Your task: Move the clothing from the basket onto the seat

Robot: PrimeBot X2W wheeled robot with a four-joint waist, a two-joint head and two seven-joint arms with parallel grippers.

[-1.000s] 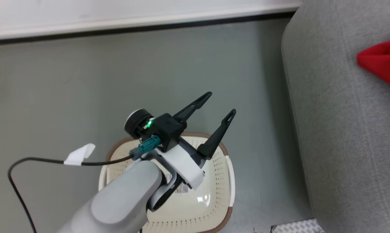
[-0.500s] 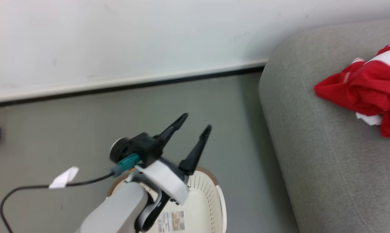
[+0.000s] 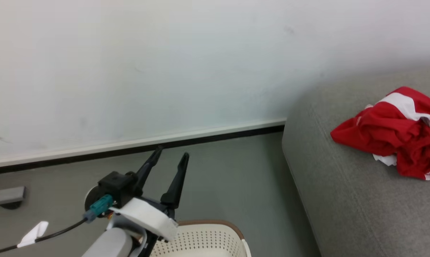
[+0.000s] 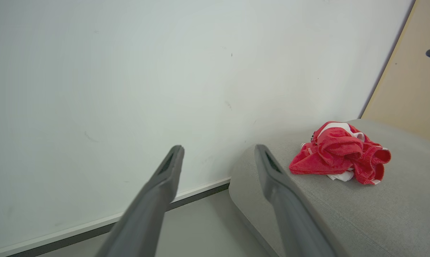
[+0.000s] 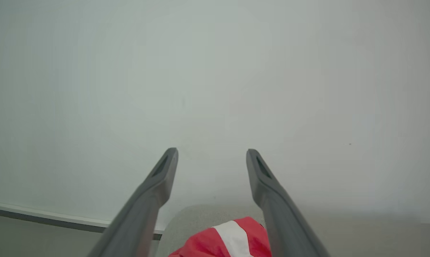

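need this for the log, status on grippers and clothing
Left gripper open, empty. Right gripper open, empty. Clothing heaped on seat. Nothing in the way.

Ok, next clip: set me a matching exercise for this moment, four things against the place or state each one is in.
Things:
1. clothing
2. basket
3. left gripper
4. seat

Places and states:
A. jaws open, holding nothing
B. cream with small holes and a brown rim, at the head view's bottom edge
C. grey upholstery, on the head view's right side
D. red and white, crumpled in a heap

Pairs: 1-D, 2-B, 3-A, 4-C
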